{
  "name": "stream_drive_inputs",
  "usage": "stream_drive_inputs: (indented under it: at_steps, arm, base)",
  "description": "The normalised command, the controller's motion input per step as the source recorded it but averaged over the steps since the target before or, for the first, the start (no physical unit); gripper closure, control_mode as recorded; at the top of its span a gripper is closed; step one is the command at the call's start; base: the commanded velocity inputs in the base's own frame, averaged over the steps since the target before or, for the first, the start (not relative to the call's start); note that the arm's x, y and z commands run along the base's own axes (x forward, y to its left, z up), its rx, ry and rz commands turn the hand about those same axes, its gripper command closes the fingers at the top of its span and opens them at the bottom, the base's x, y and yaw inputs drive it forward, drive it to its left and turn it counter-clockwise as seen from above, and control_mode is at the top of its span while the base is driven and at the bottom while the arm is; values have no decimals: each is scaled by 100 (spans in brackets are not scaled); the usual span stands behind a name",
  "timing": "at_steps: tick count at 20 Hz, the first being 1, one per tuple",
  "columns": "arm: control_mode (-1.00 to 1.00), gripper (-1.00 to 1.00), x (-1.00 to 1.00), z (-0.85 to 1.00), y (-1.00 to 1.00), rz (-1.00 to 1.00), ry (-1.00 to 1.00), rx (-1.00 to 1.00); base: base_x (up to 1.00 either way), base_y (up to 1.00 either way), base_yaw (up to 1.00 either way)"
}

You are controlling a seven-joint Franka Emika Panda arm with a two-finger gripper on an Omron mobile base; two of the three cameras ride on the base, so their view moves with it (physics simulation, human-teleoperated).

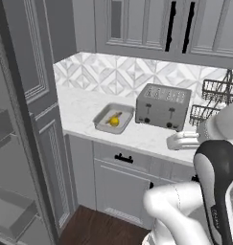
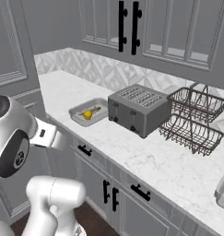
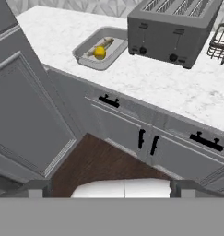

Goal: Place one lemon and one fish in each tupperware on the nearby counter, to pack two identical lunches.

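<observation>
counter (image 1: 84, 107): white marble-look top, smooth, faint grey veins. tupperware (image 1: 102, 115): light-grey, matt, probably plastic. lemon (image 1: 114, 121): bright yellow, smooth. toaster (image 1: 163, 106): grey brushed-metal look. wire baskets (image 2: 196, 120): thin dark metal wire. floor (image 3: 92, 161): dark wood planks.

Fish (image 3: 105, 46) in the tupperware (image 3: 83, 49) partly covered by the lemon (image 3: 100, 52); too small to tell which of the 2 kinds it is, head and tail not readable. Wire baskets (image 1: 215, 99) cut off at the right edge of the left base view and half hidden behind the arm (image 1: 218, 167). A 2nd grey tray (image 2: 223, 191) cut by the right edge of the right base view, contents not visible.
</observation>
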Motion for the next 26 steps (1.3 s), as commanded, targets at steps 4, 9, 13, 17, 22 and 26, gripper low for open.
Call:
stream_drive_inputs:
  at_steps: [4,9,13,17,22,26]
  arm:
    - [100,-100,0,0,0,0,0,0]
    - [100,-100,0,0,0,0,0,0]
    - [100,-100,0,0,0,0,0,0]
    - [100,-100,0,0,0,0,0,0]
    - [100,-100,0,0,0,0,0,0]
    - [100,-100,0,0,0,0,0,0]
  base:
    - [-100,3,39]
    - [-91,0,65]
    - [-60,20,75]
    - [-2,64,68]
    - [53,83,48]
    - [93,57,26]
